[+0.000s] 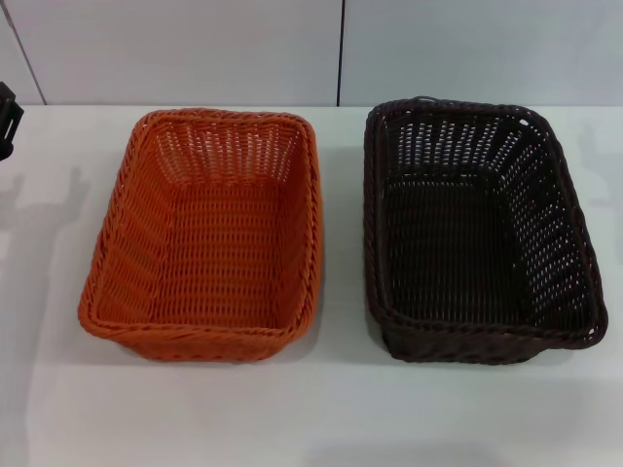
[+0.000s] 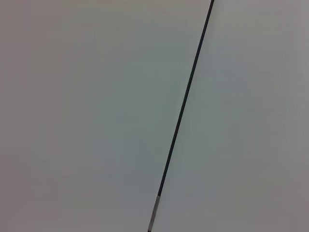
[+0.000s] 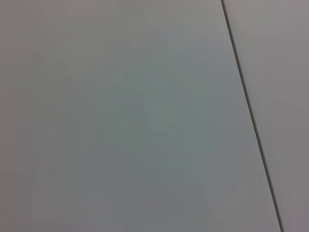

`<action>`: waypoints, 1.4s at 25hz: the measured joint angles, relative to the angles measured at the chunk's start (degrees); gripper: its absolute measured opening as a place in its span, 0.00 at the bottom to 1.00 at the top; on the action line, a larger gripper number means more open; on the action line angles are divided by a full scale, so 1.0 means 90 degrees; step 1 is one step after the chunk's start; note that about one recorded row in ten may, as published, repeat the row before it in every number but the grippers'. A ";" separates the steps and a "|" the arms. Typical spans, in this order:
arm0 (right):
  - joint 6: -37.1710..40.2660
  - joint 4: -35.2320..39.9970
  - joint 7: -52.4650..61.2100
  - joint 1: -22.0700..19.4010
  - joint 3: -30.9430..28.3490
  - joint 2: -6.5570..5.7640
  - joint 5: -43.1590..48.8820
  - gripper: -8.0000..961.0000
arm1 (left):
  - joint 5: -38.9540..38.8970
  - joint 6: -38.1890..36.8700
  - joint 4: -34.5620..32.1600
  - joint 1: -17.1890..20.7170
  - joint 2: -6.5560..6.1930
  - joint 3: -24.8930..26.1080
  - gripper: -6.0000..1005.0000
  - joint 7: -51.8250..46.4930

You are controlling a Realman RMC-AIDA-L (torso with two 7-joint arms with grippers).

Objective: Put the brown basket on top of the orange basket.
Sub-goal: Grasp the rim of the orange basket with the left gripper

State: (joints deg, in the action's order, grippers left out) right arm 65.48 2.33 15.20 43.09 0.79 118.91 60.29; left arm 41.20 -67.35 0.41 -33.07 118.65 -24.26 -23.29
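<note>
Brown basket (image 1: 482,229) sits right of orange basket (image 1: 206,233), apart, long axes both running away from robot. Right arm nearer. Gripper fingers unseen, finger state cannot tell.

Lab-like: bare white table (image 1: 331,418), panelled wall (image 1: 195,49).

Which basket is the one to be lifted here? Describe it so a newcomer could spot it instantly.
On the white table two woven rectangular baskets sit side by side, apart. The brown basket is the one on the robot's right. It is nearly black, while its neighbour, the orange basket, is bright orange.
</note>
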 joint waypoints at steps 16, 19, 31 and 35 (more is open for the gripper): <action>0.0005 0.0044 0.0000 0.0091 0.0000 -0.0018 0.0000 0.66 | -0.0049 0.0220 0.0001 -0.0064 -0.0004 0.0033 0.83 0.0000; 0.0045 0.0044 0.0000 0.0090 0.0001 -0.0020 0.0000 0.66 | -0.0044 0.0544 -0.0049 -0.0157 -0.0024 0.0088 0.83 -0.0006; 0.0038 0.0043 0.0000 -0.0220 -0.0010 -0.0013 0.0000 0.66 | 0.0016 0.2802 -0.2923 -0.0113 -0.0082 -0.2728 0.83 -0.3034; 0.0007 0.0044 0.0000 -0.0309 -0.0026 -0.0012 0.0000 0.66 | 0.0260 0.4636 -0.4760 0.0278 -0.0256 -0.4673 0.83 -0.4370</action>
State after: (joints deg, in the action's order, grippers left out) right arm 65.54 2.72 15.21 40.31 0.55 118.81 60.29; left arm 43.54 -25.63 -42.44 -30.57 116.34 -66.32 -62.62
